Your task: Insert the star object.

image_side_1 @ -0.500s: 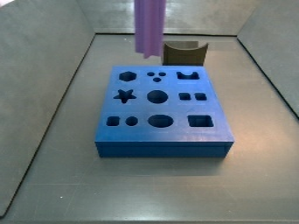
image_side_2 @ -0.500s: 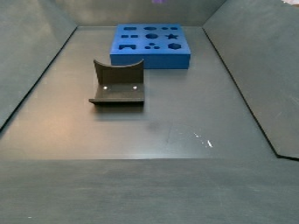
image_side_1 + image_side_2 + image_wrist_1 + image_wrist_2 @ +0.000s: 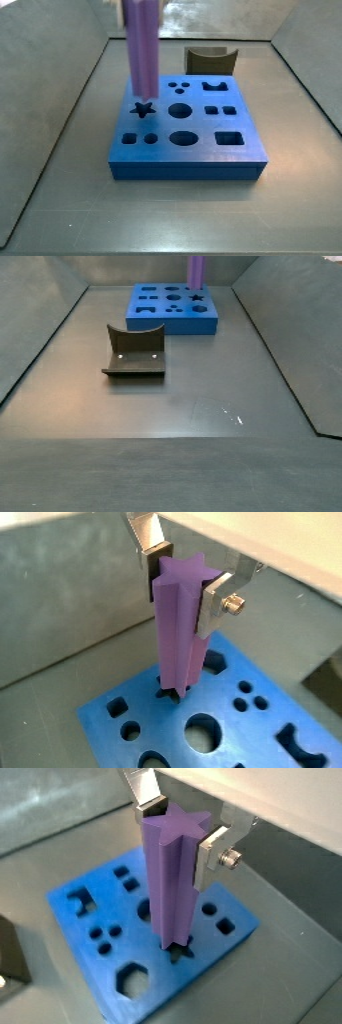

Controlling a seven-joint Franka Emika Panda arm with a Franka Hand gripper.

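Note:
My gripper (image 3: 181,582) is shut on the top of the star object (image 3: 181,637), a long purple peg with ridged star-profile sides, held upright; both show in the other wrist view too, gripper (image 3: 179,832) and peg (image 3: 170,888). The silver fingers (image 3: 147,564) press its opposite sides. The peg's lower end stands at the star-shaped hole (image 3: 144,108) of the blue block (image 3: 201,155); I cannot tell whether it has entered. In both side views the peg (image 3: 140,50) (image 3: 197,270) rises out of frame and the gripper is out of view but for its fingertips at the top edge of the first.
The blue block (image 3: 158,318) carries several other shaped holes, such as a round one (image 3: 183,139) and a square one (image 3: 230,137). The dark fixture (image 3: 134,351) stands on the grey floor apart from the block, also seen behind it (image 3: 211,60). Grey walls enclose the floor.
The star object has moved from above the block's back edge to the star-shaped hole and has come down lower, its end now at the block's top.

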